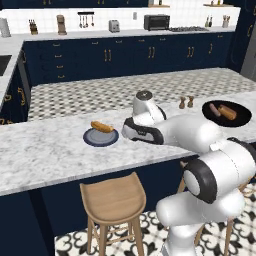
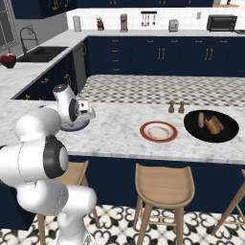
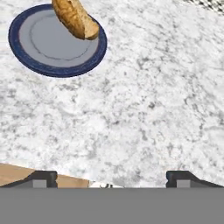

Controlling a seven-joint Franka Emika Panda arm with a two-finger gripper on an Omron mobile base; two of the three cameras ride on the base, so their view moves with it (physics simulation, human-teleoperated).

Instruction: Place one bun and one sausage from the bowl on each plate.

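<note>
A long white marble counter runs across the kitchen, with wooden stools tucked beneath its near edge. The dark blue-grey plate sits a little back from that near edge, with bare marble on every side of it. One bun lies on the plate, towards its far rim. The gripper hovers over open marble just to the right of this plate, its two fingertips spread wide apart and grasping nothing. Further right along the counter lies the red-rimmed white plate, holding no food. Just beyond it rests the wide black bowl, holding two sausages and a bun side by side. Two small wooden shakers stand behind the gap between plate and bowl.
</note>
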